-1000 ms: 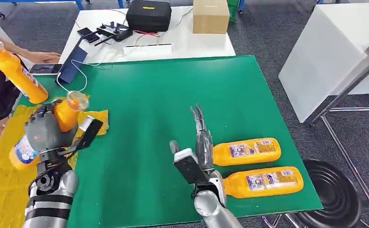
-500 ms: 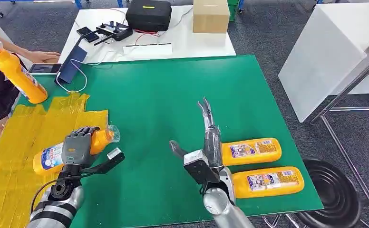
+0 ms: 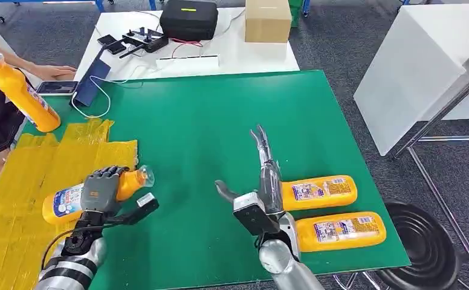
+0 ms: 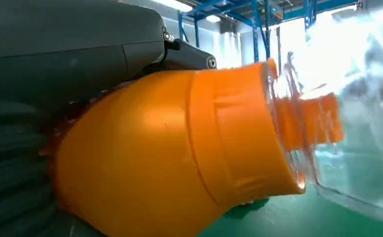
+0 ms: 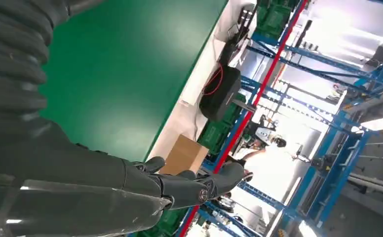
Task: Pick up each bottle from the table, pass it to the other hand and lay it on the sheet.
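— Four orange bottles, you count?
— Yes: your left hand point(image 3: 101, 188) grips one bottle point(image 3: 69, 199), seemingly resting on the yellow sheet point(image 3: 14, 199); two bottles point(image 3: 320, 192) lie beside your empty, straight-fingered right hand point(image 3: 267, 181); the fourth stands by a person.

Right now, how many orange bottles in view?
4. One in the left robot hand, bottle over the yellow sheet; two lying on the green mat by the right robot hand, at and; one standing by a person at far left.

Grey carpet floor point(image 3: 341, 42); white table point(image 3: 238, 54) behind; white cabinet point(image 3: 413, 66) right; black stool point(image 3: 425, 248).
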`<move>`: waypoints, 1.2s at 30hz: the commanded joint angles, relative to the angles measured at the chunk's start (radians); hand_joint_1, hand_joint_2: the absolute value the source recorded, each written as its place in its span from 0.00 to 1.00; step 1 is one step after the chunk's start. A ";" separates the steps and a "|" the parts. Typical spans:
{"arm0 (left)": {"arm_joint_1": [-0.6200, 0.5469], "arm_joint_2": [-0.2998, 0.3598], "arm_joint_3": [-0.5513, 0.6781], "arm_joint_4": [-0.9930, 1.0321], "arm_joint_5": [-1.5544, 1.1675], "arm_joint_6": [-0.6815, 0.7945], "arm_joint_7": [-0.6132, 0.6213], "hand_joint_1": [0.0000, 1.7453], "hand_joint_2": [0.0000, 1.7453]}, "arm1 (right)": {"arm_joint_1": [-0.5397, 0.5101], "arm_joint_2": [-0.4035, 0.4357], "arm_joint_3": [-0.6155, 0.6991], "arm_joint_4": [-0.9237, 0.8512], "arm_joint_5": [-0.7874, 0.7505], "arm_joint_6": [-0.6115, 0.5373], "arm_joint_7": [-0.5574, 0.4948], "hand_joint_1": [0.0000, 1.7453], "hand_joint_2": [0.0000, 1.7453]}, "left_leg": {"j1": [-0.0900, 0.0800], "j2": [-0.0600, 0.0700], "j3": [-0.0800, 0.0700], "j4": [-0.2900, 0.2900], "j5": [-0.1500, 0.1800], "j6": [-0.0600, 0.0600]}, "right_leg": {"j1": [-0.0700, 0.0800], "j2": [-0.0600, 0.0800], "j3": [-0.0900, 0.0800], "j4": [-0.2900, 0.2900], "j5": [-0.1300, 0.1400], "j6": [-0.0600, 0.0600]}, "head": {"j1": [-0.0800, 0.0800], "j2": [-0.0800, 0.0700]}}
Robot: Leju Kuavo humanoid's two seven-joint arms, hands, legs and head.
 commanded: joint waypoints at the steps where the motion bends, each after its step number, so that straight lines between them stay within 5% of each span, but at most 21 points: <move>1: -0.010 -0.158 0.302 -0.002 0.053 -0.005 -0.195 0.00 1.00 | -0.034 -0.040 0.041 0.038 0.012 -0.025 0.008 0.00 1.00 | 0.002 -0.002 0.005 0.000 -0.002 -0.001 | 0.001 0.000 0.006 -0.001 -0.002 0.000 | 0.000 0.000; 10: -0.061 -0.293 0.565 0.062 0.211 -0.005 -0.502 0.00 1.00 | -0.020 -0.035 0.033 0.041 0.055 -0.044 0.028 0.00 1.00 | 0.001 -0.003 0.004 0.000 -0.002 -0.001 | 0.001 -0.002 0.005 -0.001 -0.002 0.000 | 0.000 0.000; 19: -0.057 -0.359 0.572 0.009 0.353 -0.005 -0.634 0.00 1.00 | 0.004 -0.033 0.012 0.015 0.118 -0.056 0.054 0.00 1.00 | 0.002 -0.004 0.004 0.001 -0.002 -0.001 | 0.001 -0.002 0.006 -0.001 -0.002 0.000 | 0.000 0.000; 23: 0.048 -0.378 0.329 -0.172 0.599 -0.005 -0.662 0.00 1.00 | 0.038 -0.067 -0.011 -0.043 0.225 -0.039 0.107 0.00 1.00 | 0.001 -0.006 0.004 0.001 -0.003 -0.001 | 0.001 -0.003 0.006 0.000 -0.003 0.000 | 0.000 0.000; 27: 0.176 -0.276 -0.010 -0.450 0.887 -0.035 -0.561 0.00 1.00 | 0.078 -0.200 -0.021 -0.118 0.511 0.088 0.241 0.00 1.00 | 0.002 -0.007 0.004 0.002 -0.004 -0.001 | 0.001 -0.004 0.006 0.000 -0.004 0.000 | 0.000 0.000; 33: 0.212 -0.246 -0.053 -0.533 1.001 -0.134 -0.581 0.00 1.00 | 0.130 -0.464 -0.126 -0.186 0.558 0.253 0.247 0.00 1.00 | -0.001 -0.007 -0.001 0.000 -0.002 0.002 | -0.001 -0.006 0.003 -0.002 -0.001 0.001 | 0.000 0.000; 36: 0.208 -0.248 -0.051 -0.522 1.004 -0.132 -0.588 0.00 1.00 | 0.145 -0.465 -0.167 -0.205 0.549 0.278 0.217 0.00 1.00 | -0.003 -0.007 0.000 0.001 -0.003 0.002 | -0.003 -0.006 0.004 -0.001 -0.002 0.001 | 0.000 0.000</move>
